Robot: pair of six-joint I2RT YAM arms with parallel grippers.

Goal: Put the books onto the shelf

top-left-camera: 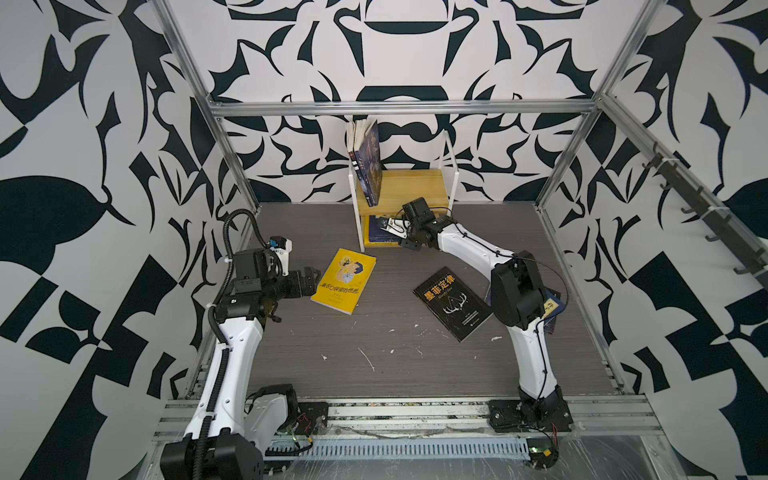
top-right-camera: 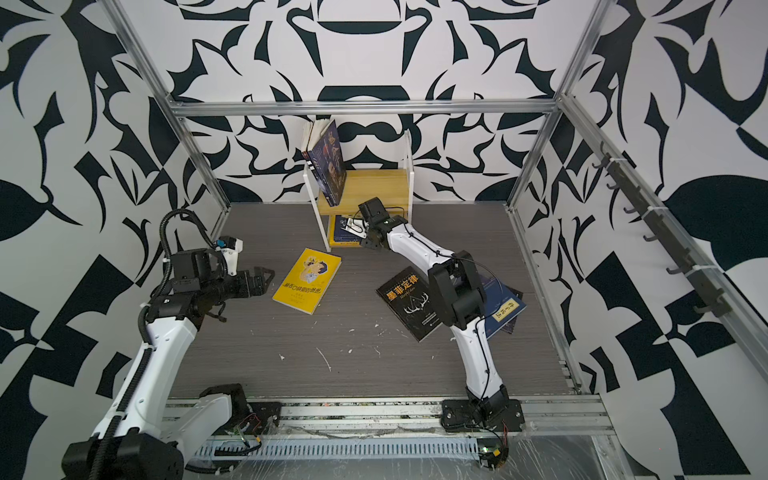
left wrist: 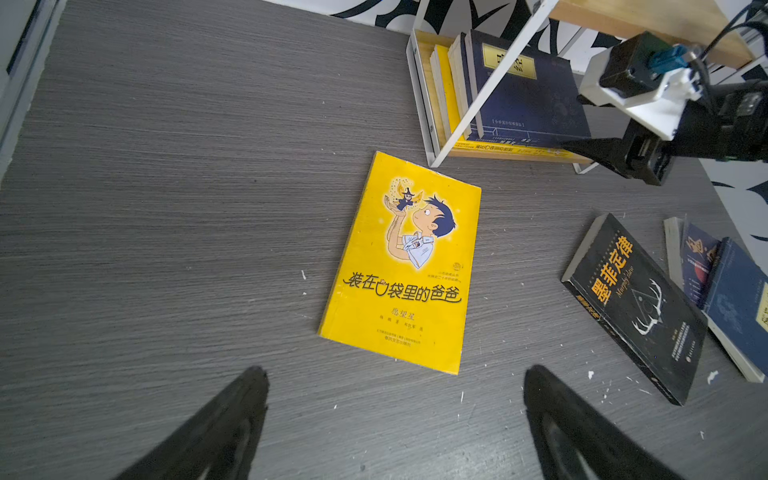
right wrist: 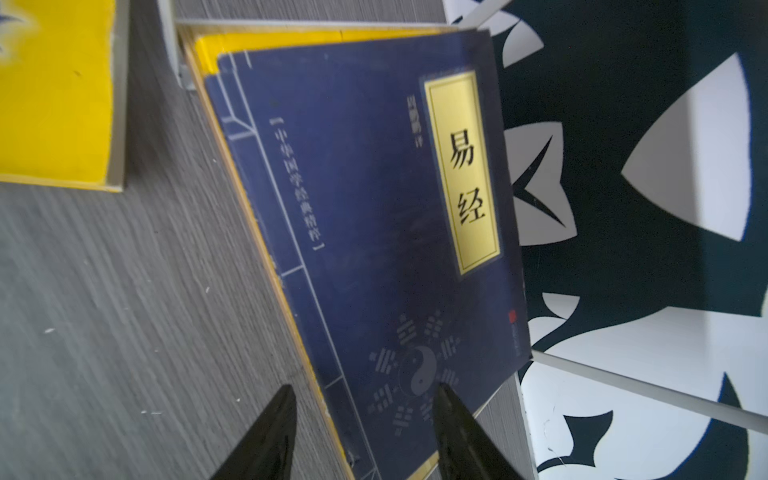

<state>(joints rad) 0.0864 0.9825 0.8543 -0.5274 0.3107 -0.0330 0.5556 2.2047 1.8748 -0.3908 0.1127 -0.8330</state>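
Observation:
The shelf (top-left-camera: 409,189) (top-right-camera: 374,185) stands at the back middle. Two books (top-left-camera: 370,166) lean upright at the left of its upper board. On its lower board lies a flat stack topped by a navy book (right wrist: 374,208) (left wrist: 536,104). My right gripper (top-left-camera: 388,224) (right wrist: 365,388) is open at that book's near corner, one finger over the cover and one over the table. A yellow book (top-left-camera: 344,280) (left wrist: 409,266) lies flat left of centre. My left gripper (top-left-camera: 311,278) (left wrist: 395,374) is wide open and empty just beside it. A black book (top-left-camera: 453,303) (left wrist: 636,303) lies at the right.
More navy books (top-right-camera: 505,309) (left wrist: 735,303) lie overlapping at the right edge, partly under my right arm. The grey table (top-left-camera: 374,365) carries white crumbs. Aluminium frame posts (top-left-camera: 232,166) border the table. A rail of hooks (top-left-camera: 706,216) runs along the right wall.

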